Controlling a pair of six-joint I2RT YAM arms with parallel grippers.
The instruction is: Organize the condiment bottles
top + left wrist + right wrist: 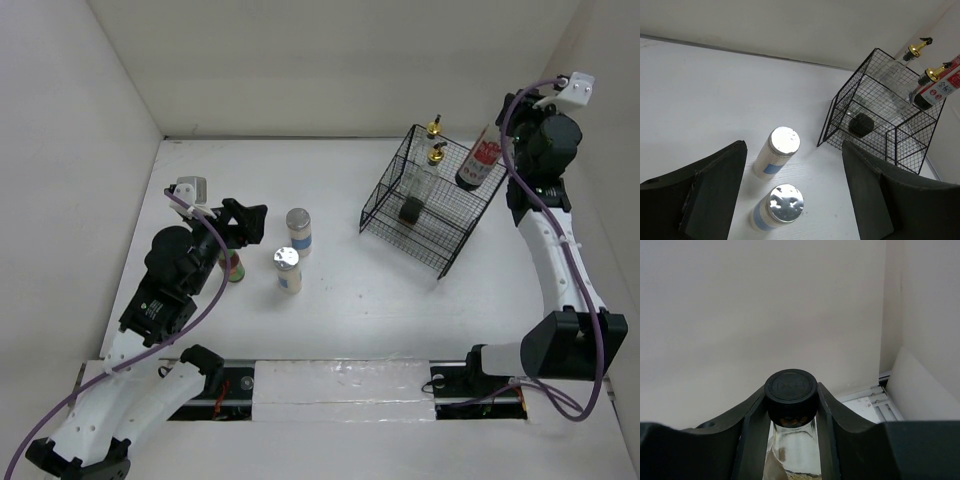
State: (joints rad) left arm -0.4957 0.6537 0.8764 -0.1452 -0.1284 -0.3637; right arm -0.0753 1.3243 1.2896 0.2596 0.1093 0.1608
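The white table (pixel 350 330) is flat and smooth. On it sits a black wire basket (pixel 440 245). It is shaped like a box, with little open squares all over. It is far ahead of the left gripper (pixel 795 150) and off to its right.

Two tall clear bottles (pixel 892 82) with shiny gold spouts stand inside the basket. One of them has a black bottom.

The right gripper (pixel 790 390) is squeezed tight on the round black cap of a glass bottle (pixel 483 155) with a red label. The dark bottom end of that bottle is at the basket's top edge. I cannot tell if it is inside.

The left gripper is spread wide and holds nothing. Two short round jars (pixel 776 155) with shiny silver lids stand close together just ahead of it. A little green-top bottle (pixel 232 265) stands right beside that gripper's arm.
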